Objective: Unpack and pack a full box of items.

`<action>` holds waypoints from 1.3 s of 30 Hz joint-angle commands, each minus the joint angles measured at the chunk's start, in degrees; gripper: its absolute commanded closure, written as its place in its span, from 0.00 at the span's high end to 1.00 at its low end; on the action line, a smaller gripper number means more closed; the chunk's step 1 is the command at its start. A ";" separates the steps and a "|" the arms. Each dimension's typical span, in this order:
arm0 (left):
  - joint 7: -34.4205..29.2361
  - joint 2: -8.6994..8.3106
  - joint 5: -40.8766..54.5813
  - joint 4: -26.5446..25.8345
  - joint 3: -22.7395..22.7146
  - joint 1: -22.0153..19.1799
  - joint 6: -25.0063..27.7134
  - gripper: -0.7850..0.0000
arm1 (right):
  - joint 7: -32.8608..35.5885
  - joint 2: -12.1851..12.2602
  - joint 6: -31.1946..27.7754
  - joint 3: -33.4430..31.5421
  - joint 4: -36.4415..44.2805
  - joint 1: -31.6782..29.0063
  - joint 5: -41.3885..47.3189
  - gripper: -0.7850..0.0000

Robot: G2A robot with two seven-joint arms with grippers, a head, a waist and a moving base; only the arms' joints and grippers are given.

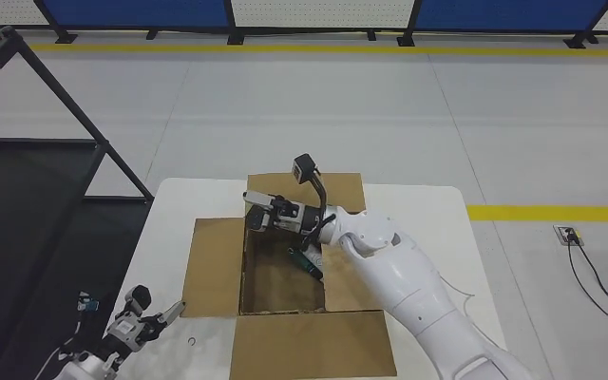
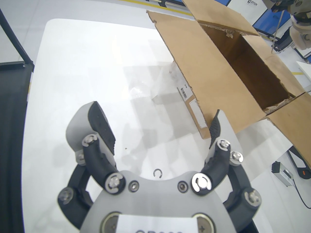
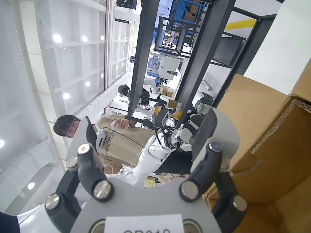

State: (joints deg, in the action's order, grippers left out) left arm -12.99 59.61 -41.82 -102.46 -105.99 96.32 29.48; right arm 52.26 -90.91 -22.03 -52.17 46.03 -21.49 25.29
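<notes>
An open cardboard box stands on the white table with its flaps spread out. Inside it, by the right wall, lies a small dark teal item. My right gripper hangs at the box's far left corner; in the right wrist view this gripper is open and empty, with the box's corrugated edge beside it. My left gripper is low over the table's near left corner. In its own view it is open and empty, pointing towards the box.
A crumpled clear plastic bag lies on the table under the box's left flap. A small C-shaped metal ring rests on the table just before my left gripper. A black metal rack stands left of the table.
</notes>
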 commanded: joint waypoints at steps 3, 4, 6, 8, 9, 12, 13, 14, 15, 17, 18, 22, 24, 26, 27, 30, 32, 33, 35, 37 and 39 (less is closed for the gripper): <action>0.72 0.01 0.76 -0.23 -1.02 0.77 0.34 1.00 | -0.14 0.71 0.73 -1.33 2.52 -1.52 -1.32 1.00; 1.00 0.02 1.02 -0.43 -1.36 1.02 0.57 1.00 | -0.23 0.87 0.91 -1.69 3.17 -1.93 -1.56 1.00; 1.65 0.03 1.46 -0.94 -2.19 1.73 1.07 1.00 | -0.18 1.17 1.44 -2.31 4.35 -2.67 -1.90 1.00; 2.49 0.06 1.90 -1.50 -3.09 2.58 1.46 1.00 | 0.07 1.41 1.93 -2.84 5.50 -3.32 -2.06 1.00; 2.91 0.09 2.30 -1.78 -3.50 3.00 1.65 1.00 | 0.11 1.52 2.10 -3.07 6.01 -3.62 -2.24 1.00; 3.62 0.15 2.98 -2.65 -4.71 4.16 2.05 1.00 | 0.10 1.79 2.61 -3.62 7.41 -4.42 -2.76 1.00; 3.79 0.17 3.12 -2.96 -5.04 4.52 2.13 1.00 | 0.07 1.86 2.72 -3.79 7.81 -4.63 -2.90 1.00; 3.88 0.19 3.23 -3.23 -5.29 4.84 2.24 1.00 | 0.08 1.94 2.83 -3.95 8.14 -4.85 -3.04 1.00; 3.94 0.20 3.26 -3.43 -5.48 5.08 2.30 1.00 | 0.06 2.01 2.96 -4.11 8.41 -5.03 -3.24 1.00; 3.97 0.24 3.18 -3.66 -5.67 5.37 2.24 1.00 | 0.11 2.15 3.26 -4.38 8.88 -5.38 -3.53 1.00; 3.95 0.26 3.13 -3.72 -5.73 5.45 2.17 1.00 | 0.22 2.21 3.47 -4.49 9.11 -5.54 -3.65 1.00; 4.00 0.33 3.13 -3.73 -5.66 5.61 2.21 1.00 | 0.67 2.49 4.21 -4.75 10.02 -6.09 -4.84 1.00; 3.97 0.36 3.10 -3.78 -5.56 5.59 2.32 1.00 | 0.37 2.62 4.34 -4.96 10.44 -6.48 -5.35 1.00; 4.14 0.40 3.07 -4.05 -5.58 5.64 2.37 1.00 | 0.08 2.80 4.37 -5.39 10.89 -6.92 -5.68 1.00; 4.31 0.42 3.09 -4.26 -5.70 5.72 2.47 1.00 | -0.02 2.91 4.32 -5.69 11.18 -7.17 -5.82 1.00; 5.42 0.51 3.53 -5.29 -6.32 6.26 3.01 1.00 | -0.07 3.41 4.12 -6.93 12.49 -8.02 -6.48 1.00; 6.88 0.62 4.10 -6.59 -7.15 7.09 3.77 1.00 | 0.08 3.89 3.89 -8.10 13.82 -8.87 -7.11 1.00; 7.70 0.68 4.15 -7.55 -7.78 7.67 4.20 1.00 | 0.23 4.18 3.82 -8.78 14.64 -9.36 -7.57 1.00; 9.12 0.80 4.22 -9.79 -9.22 8.91 4.71 1.00 | 0.71 4.85 3.54 -10.36 16.64 -10.53 -8.66 1.00; 9.96 0.91 4.21 -12.40 -10.64 10.00 5.13 1.00 | 1.83 5.68 2.97 -12.41 19.32 -12.14 -9.81 1.00; 10.43 0.99 4.28 -15.01 -11.95 10.61 5.30 1.00 | 3.32 6.62 2.78 -14.84 22.62 -14.05 -10.86 1.00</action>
State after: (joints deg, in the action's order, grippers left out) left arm -2.69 60.58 -37.58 -116.23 -117.40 106.71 34.73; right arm 54.91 -84.68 -19.22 -65.90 67.15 -34.74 14.81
